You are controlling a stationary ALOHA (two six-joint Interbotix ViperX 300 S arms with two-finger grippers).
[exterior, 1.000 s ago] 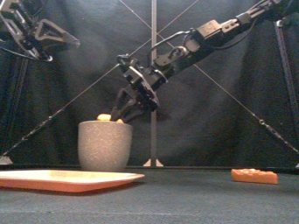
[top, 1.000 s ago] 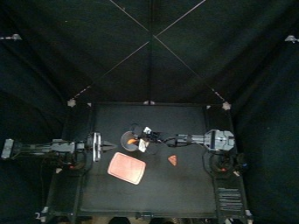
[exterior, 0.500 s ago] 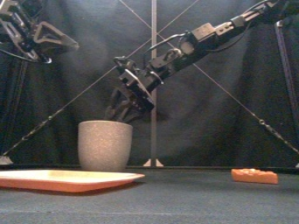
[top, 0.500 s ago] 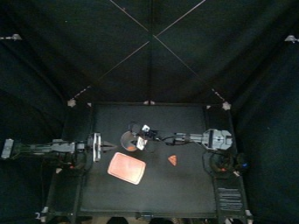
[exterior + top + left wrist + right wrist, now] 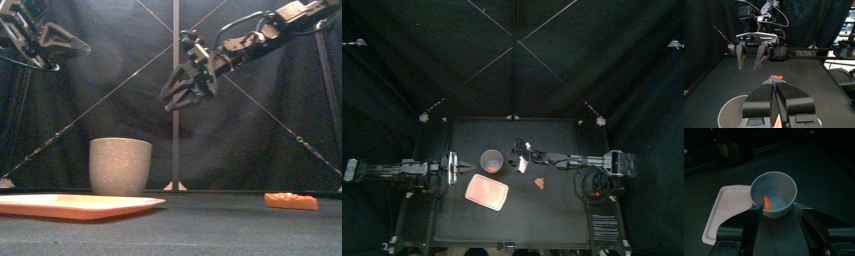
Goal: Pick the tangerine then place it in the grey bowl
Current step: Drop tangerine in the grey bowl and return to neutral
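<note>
The tall grey speckled cup (image 5: 120, 165) stands left of the table's middle (image 5: 493, 160). The tangerine (image 5: 767, 202) lies inside it, seen as an orange sliver in the right wrist view. My right gripper (image 5: 187, 90) hangs open and empty, above and to the right of the cup (image 5: 774, 192), also seen from above (image 5: 520, 155). The left wrist view shows that gripper (image 5: 753, 50) with its jaws spread. My left gripper (image 5: 774, 95) is shut on nothing and rests at the table's left side (image 5: 442, 168).
A flat pink tray (image 5: 488, 191) lies in front of the cup, near the table's middle. A small orange toy food (image 5: 540, 183) sits on the table to the right (image 5: 291, 200).
The tangerine has dropped from my right gripper into the grey cup. The right gripper, now open, has drawn up and to the right, away from the cup. The left arm has stayed put.
</note>
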